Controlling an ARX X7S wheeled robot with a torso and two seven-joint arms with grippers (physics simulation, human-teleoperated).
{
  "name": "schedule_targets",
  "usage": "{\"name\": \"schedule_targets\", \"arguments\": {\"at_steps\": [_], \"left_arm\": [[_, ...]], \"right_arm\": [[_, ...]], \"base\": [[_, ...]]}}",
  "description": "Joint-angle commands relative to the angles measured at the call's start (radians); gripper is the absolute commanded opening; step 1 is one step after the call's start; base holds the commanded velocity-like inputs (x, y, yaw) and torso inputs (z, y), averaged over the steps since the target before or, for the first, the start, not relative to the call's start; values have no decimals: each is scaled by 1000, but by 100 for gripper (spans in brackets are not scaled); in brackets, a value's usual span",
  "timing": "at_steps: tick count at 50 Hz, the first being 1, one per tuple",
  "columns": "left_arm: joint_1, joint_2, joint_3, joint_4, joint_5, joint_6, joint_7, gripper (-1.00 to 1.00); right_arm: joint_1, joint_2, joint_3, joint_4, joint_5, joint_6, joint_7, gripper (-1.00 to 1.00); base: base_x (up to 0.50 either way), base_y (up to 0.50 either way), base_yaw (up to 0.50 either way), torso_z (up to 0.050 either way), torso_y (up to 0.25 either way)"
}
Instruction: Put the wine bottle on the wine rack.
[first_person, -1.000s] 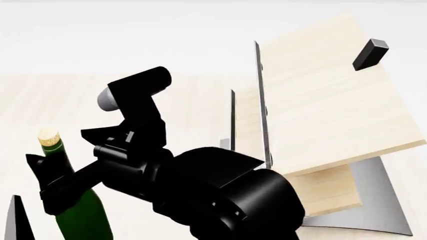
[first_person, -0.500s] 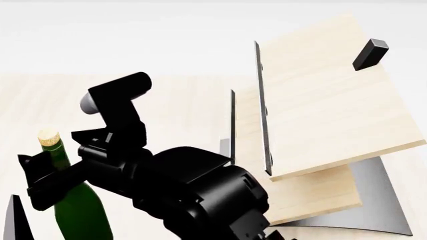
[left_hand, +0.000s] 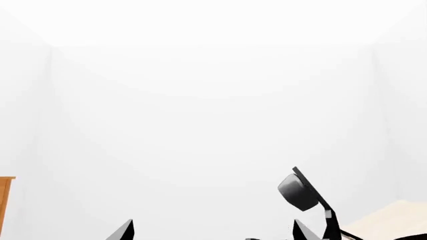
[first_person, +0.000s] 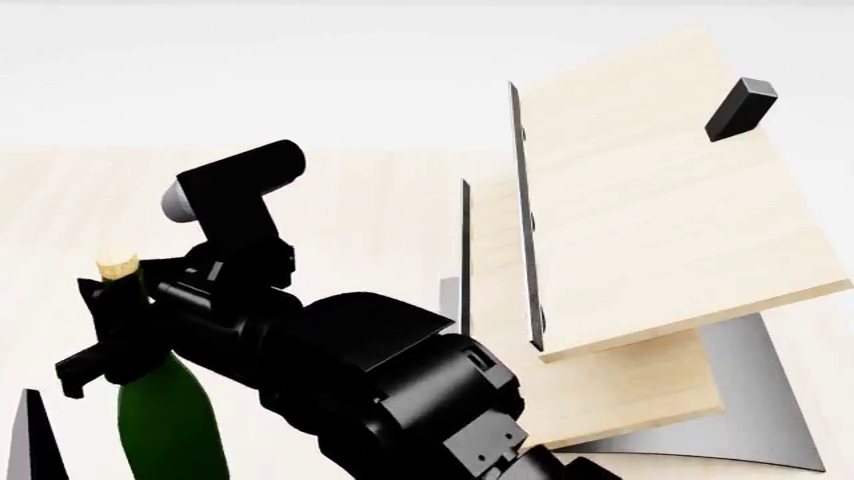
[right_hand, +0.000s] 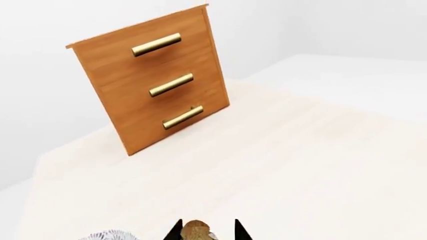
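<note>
The wine bottle (first_person: 163, 425) stands at the lower left of the head view, dark green with a pale cork (first_person: 118, 263). My right gripper (first_person: 114, 322) is shut on its neck just under the cork. In the right wrist view the cork (right_hand: 194, 230) sits between the two black fingertips of that gripper (right_hand: 205, 232). The wine rack (first_person: 654, 230), two slanted light boards with a black peg (first_person: 741, 108), stands to the right of the bottle, apart from it. My left gripper (left_hand: 213, 233) is open and holds nothing; one of its fingers (first_person: 32, 445) shows beside the bottle.
A brown drawer cabinet (right_hand: 157, 82) with brass handles stands on the pale table (right_hand: 300, 165) beyond the bottle. The rim of a patterned bowl (right_hand: 110, 235) shows next to the right gripper. The rack's curved grey base (first_person: 754, 400) lies at the lower right.
My right arm swung left, then the gripper and bottle rose a little and shifted right. The cork now sits higher. The rack has not moved.
</note>
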Motion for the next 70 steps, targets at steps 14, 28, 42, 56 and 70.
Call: {"name": "schedule_targets", "arguments": {"at_steps": [14, 28, 42, 56, 70], "left_arm": [[-2, -4, 8, -2, 0, 1, -5, 100], [-4, -6, 16, -1, 2, 0, -7, 100], [-3, -11, 14, 2, 0, 2, -12, 100], [-6, -16, 15, 14, -2, -6, -16, 100], [-7, -18, 16, 15, -1, -5, -20, 100]], "right_arm": [[77, 93, 32, -128, 119, -1, 92, -100], [141, 190, 148, -261, 209, 8, 223, -100], [182, 333, 273, -496, 340, 34, 392, -100], [247, 448, 421, -364, 441, 2, 466, -100], [270, 537, 520, -159, 486, -43, 488, -100]], "base": [[0, 0, 0, 0, 0], [0, 0, 0, 0, 0], [0, 0, 0, 0, 1], [0, 0, 0, 0, 0], [0, 0, 0, 0, 1]]}}
